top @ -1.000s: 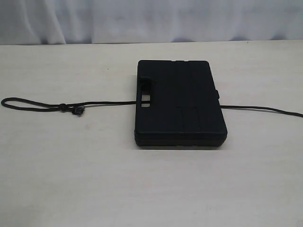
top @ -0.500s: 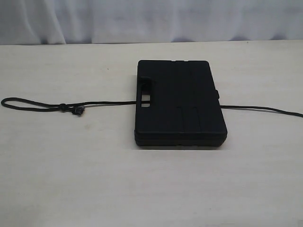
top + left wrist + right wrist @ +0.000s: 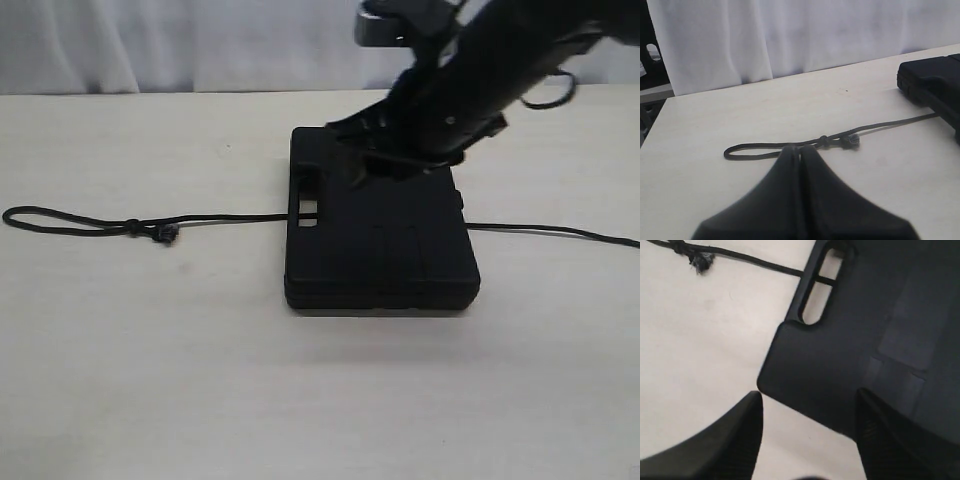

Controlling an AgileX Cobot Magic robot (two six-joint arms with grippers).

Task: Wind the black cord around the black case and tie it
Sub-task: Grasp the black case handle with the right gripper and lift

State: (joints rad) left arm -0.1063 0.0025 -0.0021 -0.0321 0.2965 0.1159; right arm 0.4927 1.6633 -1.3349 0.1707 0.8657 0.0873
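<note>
Newly in from the far right since half a second ago: black robot arm (image 3: 490, 70), now hanging over the far part of the flat rectangular matte black plastic case (image 3: 380, 250). Beneath everything, pale beige tabletop (image 3: 150, 380); behind, white curtain (image 3: 150, 45). Case lying flat near the middle, handle cut-out to the left. Long thin black braided cord (image 3: 230, 220) flat on the tabletop, passing under the case and out on both sides, not wrapped round it. Above the case, right hand (image 3: 807, 440) with fingers wide apart, empty, a rounded handle-side corner showing between them. Over bare tabletop near the cord's loop, left hand (image 3: 799, 152) pressed together, holding nothing. Small knot (image 3: 130, 226) closing the loop, frayed end (image 3: 168, 235) just beside.
</note>
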